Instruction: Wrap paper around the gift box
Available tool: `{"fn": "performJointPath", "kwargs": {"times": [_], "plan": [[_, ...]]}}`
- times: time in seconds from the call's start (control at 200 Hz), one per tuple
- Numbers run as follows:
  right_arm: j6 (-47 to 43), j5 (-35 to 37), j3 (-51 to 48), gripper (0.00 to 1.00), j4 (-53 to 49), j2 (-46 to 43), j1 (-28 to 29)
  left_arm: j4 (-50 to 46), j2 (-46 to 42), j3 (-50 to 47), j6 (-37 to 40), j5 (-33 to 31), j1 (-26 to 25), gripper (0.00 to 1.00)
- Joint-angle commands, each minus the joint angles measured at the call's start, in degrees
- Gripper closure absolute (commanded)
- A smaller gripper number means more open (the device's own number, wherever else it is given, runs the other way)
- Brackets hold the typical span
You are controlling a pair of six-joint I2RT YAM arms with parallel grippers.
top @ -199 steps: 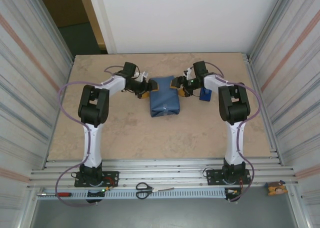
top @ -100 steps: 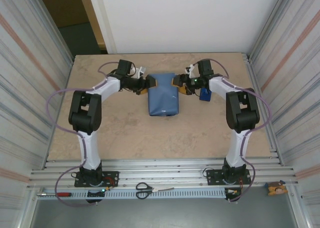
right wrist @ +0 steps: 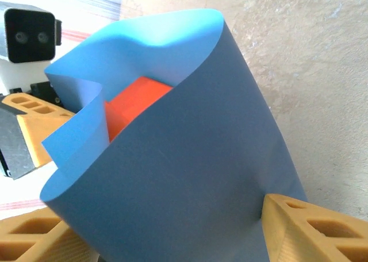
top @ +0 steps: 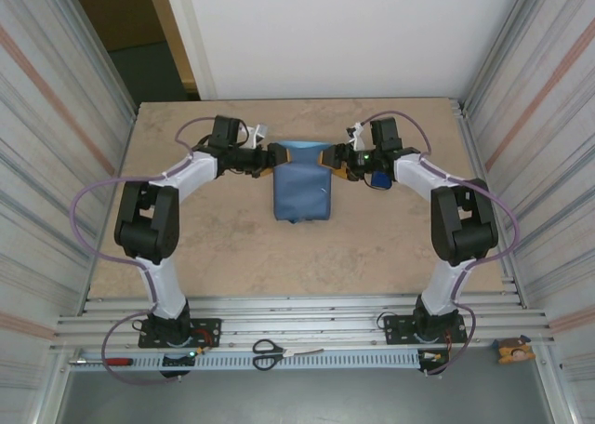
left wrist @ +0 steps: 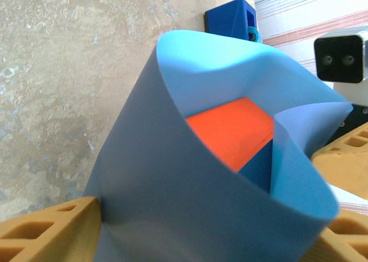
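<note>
While the left gripper [top: 272, 157] reached in from 9 o'clock, its jaws stood wide and its orange fingers [left wrist: 49, 233] pressed on either side of the loose far end of the paper [top: 302, 190], so it had hold of the sheet rather than standing free. Opposite it, from 3 o'clock, the right gripper [top: 337, 160] did the same: jaws spread wide, and in its own wrist view one finger [right wrist: 310, 224] touched the slate-blue outer face while the other sat against the near side of the roll. Between the two, the paper curled up into an open-mouthed tube, dark slate blue outside and light blue inside, with one inner flap standing upright. Down inside that mouth lay the gift box [left wrist: 230, 130]. Its bright orange top showed and the rest was covered by the sheet. Seen from above, the wrapped bundle lay lengthwise toward 6 o'clock from the grippers, resting on the beige table [top: 214, 247] a little beyond its middle. The grippers met it at its 11 and 1 o'clock corners. Just beside the right gripper, at its 3 o'clock, sat a small dark blue tape dispenser [top: 380, 178] on the tabletop, apart from the paper. Well away at 6 o'clock, on the metal rails by the arm bases, lay a pair of black-handled scissors [top: 268, 353], and a red-handled screwdriver [top: 116, 360] lay toward 8 o'clock.
</note>
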Motion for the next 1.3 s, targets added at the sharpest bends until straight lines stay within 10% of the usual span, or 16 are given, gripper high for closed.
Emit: {"fn": "performJointPath", "kwargs": {"times": [0.0,0.511,1.032,1.298], "plan": [[-2.63,-2.48,-2.03,0.30,1.43,-4.92,2.77,1.91,-5.80,-2.48,-0.59,3.73,-2.82,0.23],[-8.80,-2.01,-14.95,0.25,1.55,-16.20,5.90,7.47,-21.81,-20.69,-0.76,1.24,-4.09,0.15],[-14.17,28.27,-18.57,0.31,-5.14,-21.77,16.10,4.70,-31.08,-26.70,4.90,-9.47,-8.02,0.09],[-11.42,29.34,-19.60,0.44,-2.68,-22.13,17.56,1.99,-33.69,-27.08,7.58,-16.73,-9.83,0.03]]}}
